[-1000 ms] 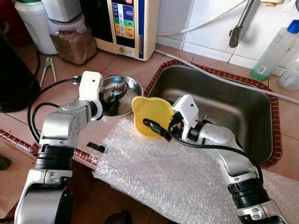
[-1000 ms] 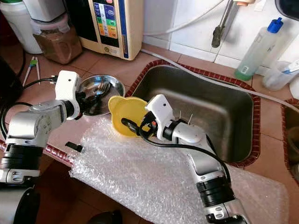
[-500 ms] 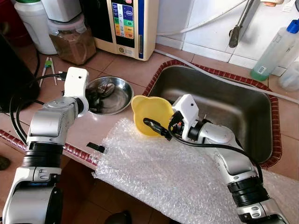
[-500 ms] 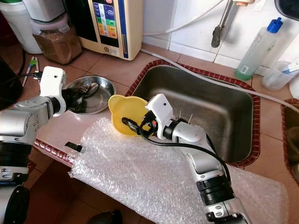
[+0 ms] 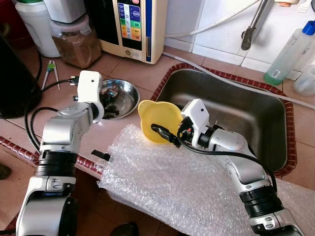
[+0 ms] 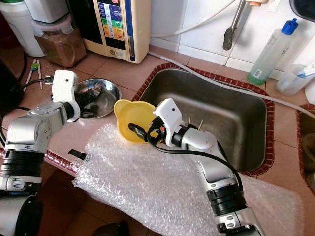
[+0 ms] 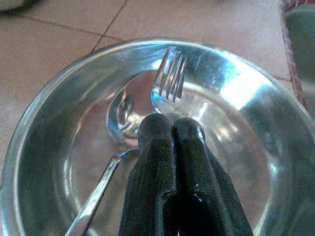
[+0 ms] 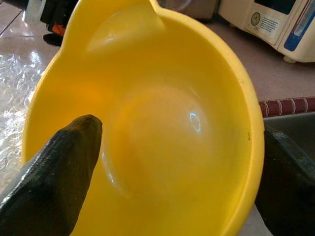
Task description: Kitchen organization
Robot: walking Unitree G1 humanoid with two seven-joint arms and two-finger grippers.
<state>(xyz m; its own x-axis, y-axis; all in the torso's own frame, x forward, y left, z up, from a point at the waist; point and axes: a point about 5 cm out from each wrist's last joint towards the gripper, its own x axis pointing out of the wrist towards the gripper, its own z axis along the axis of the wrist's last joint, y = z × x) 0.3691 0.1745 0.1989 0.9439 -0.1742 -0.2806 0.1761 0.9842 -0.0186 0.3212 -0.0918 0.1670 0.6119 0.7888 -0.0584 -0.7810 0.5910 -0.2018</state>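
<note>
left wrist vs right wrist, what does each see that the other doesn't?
Left wrist: a steel dish holding a fork and a spoon, with the left pincer shut just above them, gripping nothing.

Right wrist: the inside of a yellow bowl, the right pincer with one finger inside and one outside the rim, bubble wrap, and a white appliance behind.

Both: the brown tiled counter and a bit of the sink's red edge.
</note>
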